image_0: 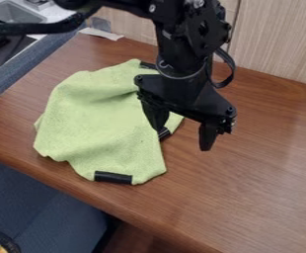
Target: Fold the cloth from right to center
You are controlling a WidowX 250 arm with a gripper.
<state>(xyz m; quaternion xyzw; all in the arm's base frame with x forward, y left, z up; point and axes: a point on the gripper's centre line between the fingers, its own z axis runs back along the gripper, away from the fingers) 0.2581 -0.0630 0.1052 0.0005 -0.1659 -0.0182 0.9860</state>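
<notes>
Your jaws stand released and spread wide at the lower end of the black gripper (182, 138), which hangs over the right edge of the green cloth (99, 118). Of its 2 fingers, you have the left 1 in front of the cloth's edge and the right 1 over the brown wooden table (248, 197); you cannot tell from this angle whether either touches what is below. The cloth lies on the left part of the table, loosely spread, with soft wrinkles and an uneven outline. You can see 3 black strips on it: 1 at the near edge (113, 177), 1 at the right edge beside the left fingertip, and 1 at the far edge, partly behind the arm (178, 49).
</notes>
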